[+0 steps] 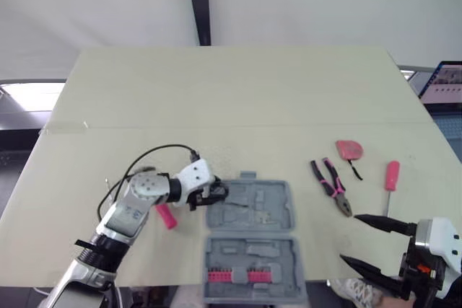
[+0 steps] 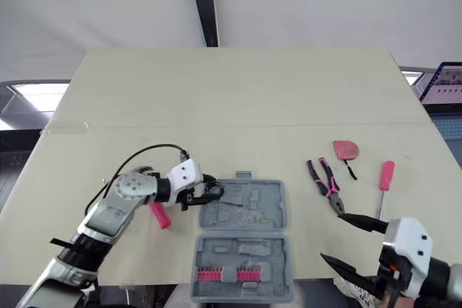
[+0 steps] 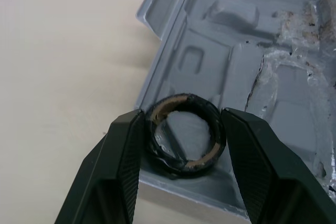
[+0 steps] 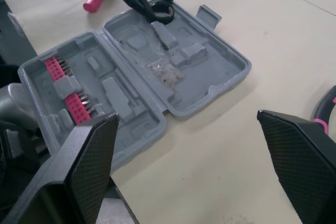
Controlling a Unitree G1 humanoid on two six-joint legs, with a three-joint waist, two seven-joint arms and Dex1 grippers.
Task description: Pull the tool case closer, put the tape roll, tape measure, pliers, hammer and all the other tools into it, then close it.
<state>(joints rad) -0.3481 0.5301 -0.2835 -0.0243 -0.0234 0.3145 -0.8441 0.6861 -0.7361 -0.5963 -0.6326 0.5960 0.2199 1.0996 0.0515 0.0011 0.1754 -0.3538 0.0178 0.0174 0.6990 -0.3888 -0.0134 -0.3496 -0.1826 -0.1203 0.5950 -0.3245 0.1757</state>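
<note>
Tape roll (image 3: 157, 141): pinched between the left gripper's (image 1: 219, 194) fingers, over the tool case's (image 1: 245, 252) far-left corner.
Tool case: open, near centre.
Left of case: pink handle (image 1: 167, 216).
Right of case: pliers (image 1: 332, 187), tape measure (image 1: 349, 150), screwdriver (image 1: 390, 178).
Right gripper (image 1: 348, 237): fingers spread, near right.

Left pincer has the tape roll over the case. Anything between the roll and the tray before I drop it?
Nothing visible does. The left pincer holds the tape roll just above the far half of the tool case, near its side wall; the moulding beneath looks bare. Torn film lies further in.
</note>
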